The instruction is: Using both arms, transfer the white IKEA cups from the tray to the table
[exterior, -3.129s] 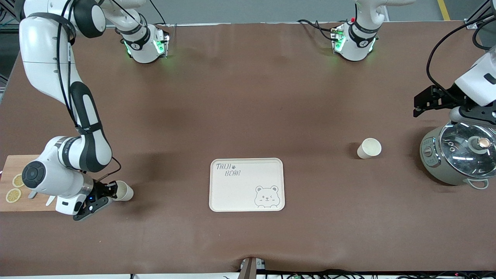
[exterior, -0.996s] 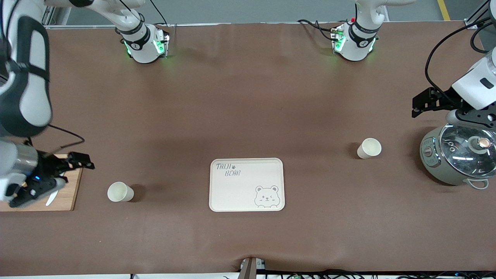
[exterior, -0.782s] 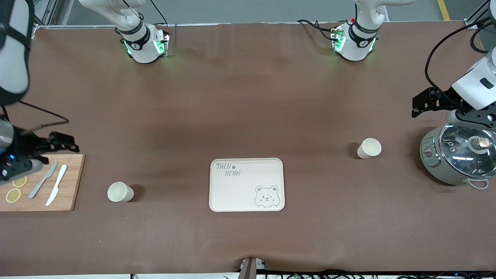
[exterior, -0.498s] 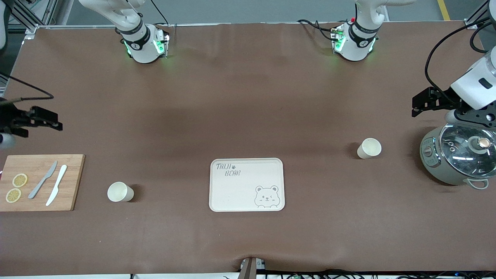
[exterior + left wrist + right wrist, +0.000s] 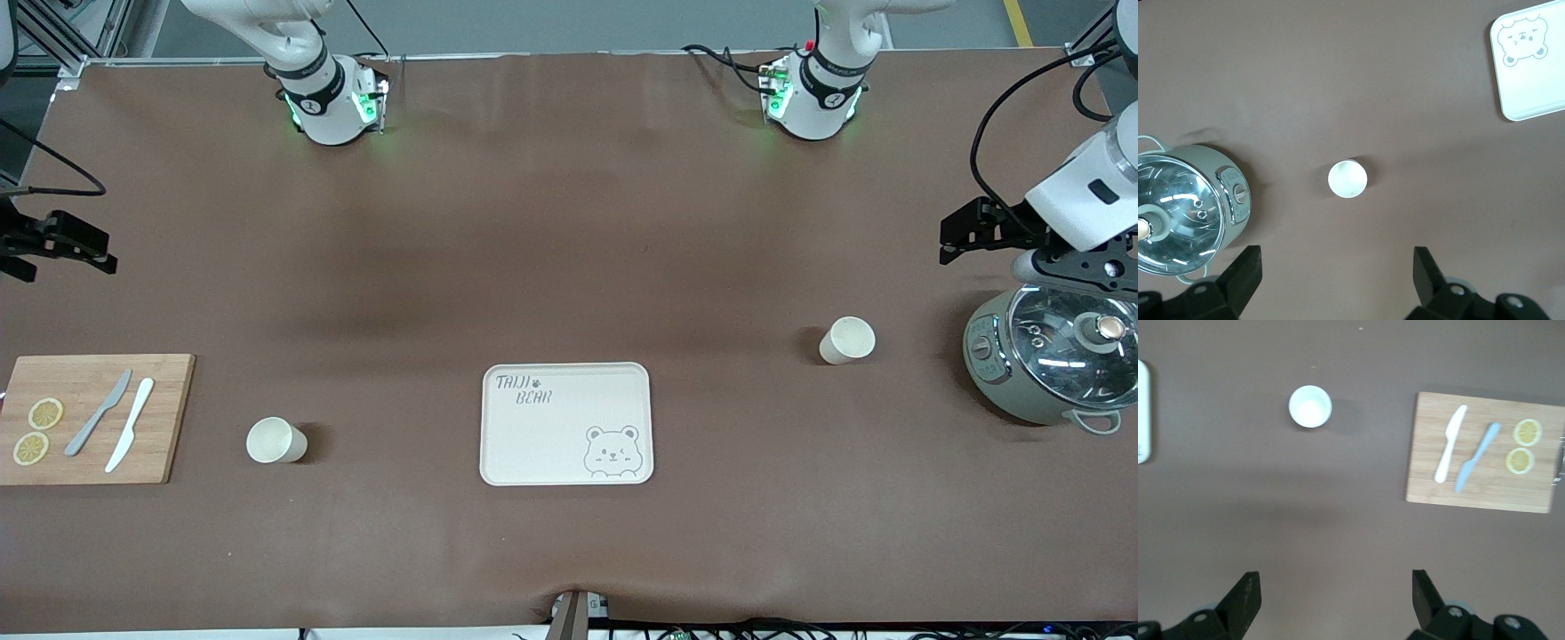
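Note:
Two white IKEA cups stand upright on the brown table, apart from the tray. One cup (image 5: 276, 440) (image 5: 1310, 406) is toward the right arm's end, between the cutting board and the tray. The other cup (image 5: 847, 340) (image 5: 1349, 179) is toward the left arm's end, beside the pot. My right gripper (image 5: 93, 246) (image 5: 1336, 597) hangs open and empty over bare table at the right arm's end. My left gripper (image 5: 947, 240) (image 5: 1336, 277) hangs open and empty over the table by the pot.
A cream bear tray (image 5: 566, 424) (image 5: 1531, 67) lies mid-table with nothing on it. A wooden cutting board (image 5: 89, 418) (image 5: 1485, 452) carries two knives and two lemon slices. A grey pot with a glass lid (image 5: 1053, 356) (image 5: 1185, 207) stands at the left arm's end.
My right gripper, earlier at the cup beside the board, has let it go and drawn up and away toward the robots' bases. The left gripper barely shifted. Both cups stayed put.

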`<state>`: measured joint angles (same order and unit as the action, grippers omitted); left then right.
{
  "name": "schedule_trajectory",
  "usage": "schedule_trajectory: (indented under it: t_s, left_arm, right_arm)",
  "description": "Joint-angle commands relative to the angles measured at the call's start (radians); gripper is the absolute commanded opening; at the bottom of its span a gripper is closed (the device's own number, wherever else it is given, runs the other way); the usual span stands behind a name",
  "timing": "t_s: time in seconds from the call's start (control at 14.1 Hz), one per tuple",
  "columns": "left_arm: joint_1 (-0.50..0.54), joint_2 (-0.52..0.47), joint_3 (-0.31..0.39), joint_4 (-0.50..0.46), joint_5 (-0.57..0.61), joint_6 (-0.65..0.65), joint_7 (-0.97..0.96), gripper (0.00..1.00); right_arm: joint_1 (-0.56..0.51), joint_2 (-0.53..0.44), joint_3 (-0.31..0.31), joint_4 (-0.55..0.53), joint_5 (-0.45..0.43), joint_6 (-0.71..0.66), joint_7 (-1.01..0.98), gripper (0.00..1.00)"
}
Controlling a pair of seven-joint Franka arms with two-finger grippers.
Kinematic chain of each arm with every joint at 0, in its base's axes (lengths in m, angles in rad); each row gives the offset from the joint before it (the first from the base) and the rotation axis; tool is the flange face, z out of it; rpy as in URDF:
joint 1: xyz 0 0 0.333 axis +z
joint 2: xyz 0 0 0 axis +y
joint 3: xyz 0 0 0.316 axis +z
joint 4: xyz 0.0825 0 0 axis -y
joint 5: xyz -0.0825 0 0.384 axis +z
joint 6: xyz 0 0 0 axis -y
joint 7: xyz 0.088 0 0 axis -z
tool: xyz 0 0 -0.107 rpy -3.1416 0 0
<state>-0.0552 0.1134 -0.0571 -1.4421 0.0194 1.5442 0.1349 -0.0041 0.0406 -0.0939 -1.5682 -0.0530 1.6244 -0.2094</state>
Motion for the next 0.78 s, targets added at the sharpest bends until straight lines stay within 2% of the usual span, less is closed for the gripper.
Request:
schedule_trajectory:
  t_s: [0.0,0.14,0.21,0.43,0.57,0.71]
  left_arm:
    - [-0.002,0.003,-0.004,0.008,0.025,-0.013,-0.003,1.00]
    - [0.002,0.005,-0.004,0.009,0.024,-0.013,-0.038,1.00]
    - [0.003,0.005,-0.004,0.009,0.024,-0.013,-0.060,1.00]
    - [0.002,0.011,-0.004,0.009,0.020,-0.013,-0.104,1.00]
    - [0.005,0.011,-0.004,0.011,0.024,-0.013,-0.103,1.00]
    - [0.003,0.011,-0.004,0.011,0.022,-0.013,-0.109,1.00]
  right_arm:
    - [0.012,-0.028,0.023,-0.026,-0.100,-0.006,0.004,1.00]
    - [0.041,-0.028,0.026,-0.026,-0.151,-0.047,0.011,1.00]
    - [0.035,-0.027,0.026,-0.024,-0.139,-0.046,0.012,1.00]
    - [0.020,-0.024,0.016,0.012,-0.025,-0.057,0.085,1.00]
    - [0.022,-0.008,0.019,0.028,-0.013,-0.057,0.188,1.00]
    - [0.016,-0.002,0.019,0.046,-0.005,-0.049,0.191,1.00]
